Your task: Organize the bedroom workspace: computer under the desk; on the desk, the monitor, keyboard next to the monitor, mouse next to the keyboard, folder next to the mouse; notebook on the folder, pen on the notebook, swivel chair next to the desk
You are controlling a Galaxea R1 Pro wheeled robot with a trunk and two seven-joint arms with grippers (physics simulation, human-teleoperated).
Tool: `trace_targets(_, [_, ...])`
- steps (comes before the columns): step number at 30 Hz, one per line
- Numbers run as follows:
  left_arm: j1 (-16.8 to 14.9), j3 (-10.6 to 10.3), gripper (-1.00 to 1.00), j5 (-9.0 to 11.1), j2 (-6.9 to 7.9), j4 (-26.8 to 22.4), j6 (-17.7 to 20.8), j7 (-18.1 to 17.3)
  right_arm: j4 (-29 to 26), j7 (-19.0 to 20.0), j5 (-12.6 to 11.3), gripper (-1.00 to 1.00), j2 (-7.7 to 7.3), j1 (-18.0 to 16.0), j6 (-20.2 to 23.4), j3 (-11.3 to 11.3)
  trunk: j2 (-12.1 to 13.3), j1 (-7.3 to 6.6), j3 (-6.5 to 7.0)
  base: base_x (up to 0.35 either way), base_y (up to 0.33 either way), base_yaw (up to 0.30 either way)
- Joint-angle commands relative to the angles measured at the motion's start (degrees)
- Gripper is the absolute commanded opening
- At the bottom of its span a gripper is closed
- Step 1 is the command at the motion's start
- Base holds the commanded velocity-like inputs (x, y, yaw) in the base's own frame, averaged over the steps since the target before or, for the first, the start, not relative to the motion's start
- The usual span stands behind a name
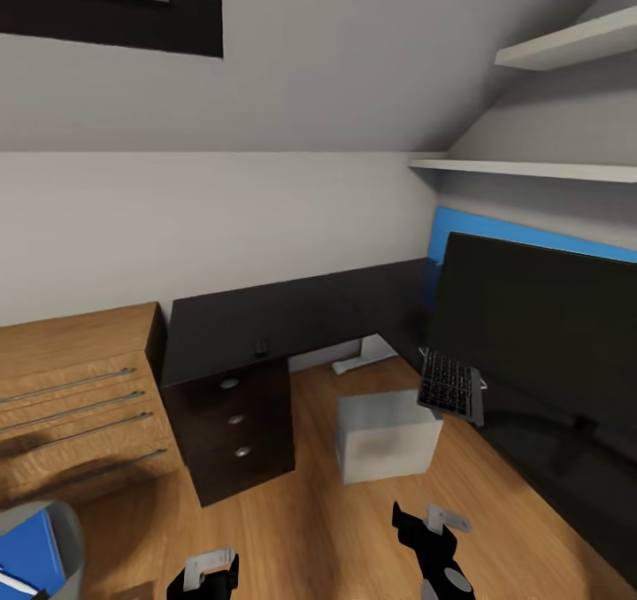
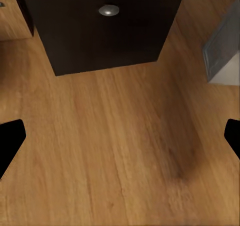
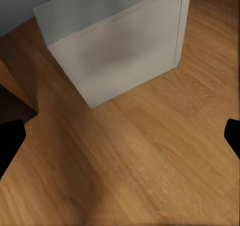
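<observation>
Keyboard (image 1: 452, 385) tilted off desk (image 1: 265, 321) edge beside monitor (image 1: 540, 326) (perhaps overhanging).

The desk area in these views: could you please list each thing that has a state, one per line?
Monitor: upright on the desk, screen dark.
Keyboard: tilted, overhanging the desk edge.
Mouse: resting on the desk.
Computer: standing on the floor.
Desk drawers: all closed.
Left gripper: open, empty.
Right gripper: open, empty.
</observation>
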Motion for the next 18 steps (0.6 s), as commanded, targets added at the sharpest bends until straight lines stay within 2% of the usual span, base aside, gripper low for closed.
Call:
trace_targets(1, [0.0,-0.1,1.00,0.6,0.01,0.1,-0.2,0.1,0.0,0.0,-0.6,1.00,0.04,0.0,-0.3,-0.1,0.0,0.00,-0.10,0.000,0.228,-0.233])
trace_targets(9, [0.0,-0.1,1.00,0.6,-0.05,0.2,-0.2,0.1,0.0,0.0,-0.6,1.00,0.04,-0.1,-0.3,-0.2,0.0,0.00,-0.40,0.000,0.066,-0.224])
trace_targets(18, [0.0,0.0,1.00,0.6,-0.05,1.1,-0.2,0.1,0.0,0.0,-0.6,1.00,0.04,-0.1,-0.3,-0.2,0.0,0.00,-0.45,0.000,0.003,-0.043])
